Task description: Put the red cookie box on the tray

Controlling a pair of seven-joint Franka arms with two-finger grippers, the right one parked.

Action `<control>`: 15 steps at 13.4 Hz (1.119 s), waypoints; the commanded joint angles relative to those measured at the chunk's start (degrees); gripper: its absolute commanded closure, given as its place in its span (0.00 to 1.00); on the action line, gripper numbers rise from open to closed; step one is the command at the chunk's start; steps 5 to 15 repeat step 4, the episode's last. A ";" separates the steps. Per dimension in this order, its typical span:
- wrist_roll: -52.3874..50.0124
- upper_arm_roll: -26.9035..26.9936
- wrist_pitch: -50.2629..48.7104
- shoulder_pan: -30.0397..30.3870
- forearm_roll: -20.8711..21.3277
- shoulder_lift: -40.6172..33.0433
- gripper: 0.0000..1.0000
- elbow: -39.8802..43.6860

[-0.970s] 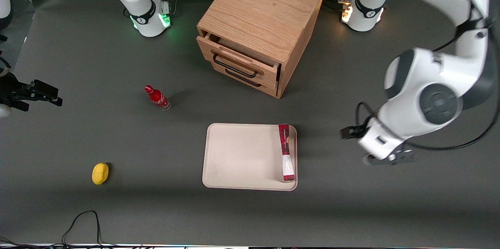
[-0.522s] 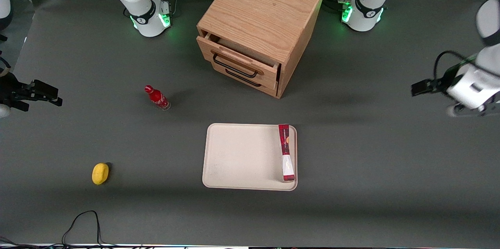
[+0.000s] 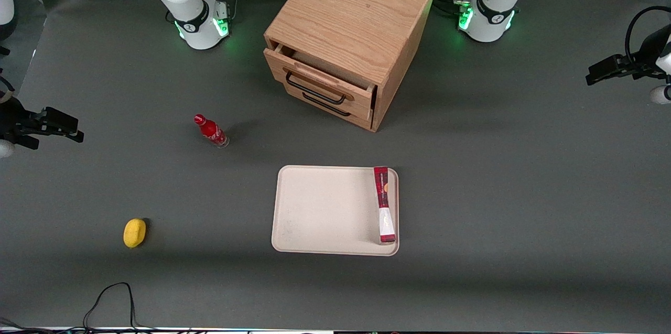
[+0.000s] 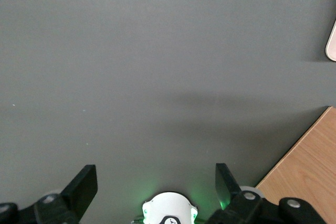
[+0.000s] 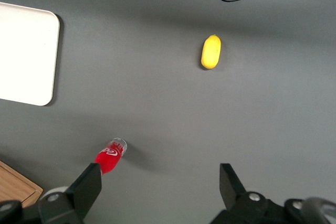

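Front view shows the gripper [image 3: 603, 73] raised at the working arm's end of the table [image 3: 498, 192], well apart from everything else. Wrist view of that arm shows its two dark fingers [image 4: 84, 184] spread wide, with only grey table surface [image 4: 157, 66] and a white, green-lit arm base in view between them; the gripper [image 4: 155, 184] is released and holds nothing.

Well away from the gripper, toward the middle of the table and nearer to the front camera, lies the tray [image 3: 325, 208], flat and cream-coloured. The red cookie box [image 3: 384, 204] stands on its narrow edge on the tray, along the tray's short rim that lies closest to the gripper's end, its long side running toward the front camera. A small corner of the tray [image 4: 332, 43] peeks into the working arm's wrist view, together with a wedge of the wooden cabinet [image 4: 307, 171].

The cabinet [image 3: 351, 35] stands between the two arm bases, its upper drawer [image 3: 325, 79] slightly open. Farther from the gripper still, toward the parked arm's end, a small red bottle [image 3: 210, 131] stands on the table, and a yellow lemon [image 3: 134, 233] lies nearer the front camera.
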 commanded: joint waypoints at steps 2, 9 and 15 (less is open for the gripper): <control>-1.27 1.48 -1.15 -4.00 2.18 0.43 0.00 1.19; -3.19 1.40 -2.37 -3.56 1.57 2.26 0.00 3.99; -3.19 1.40 -2.37 -3.56 1.57 2.26 0.00 3.99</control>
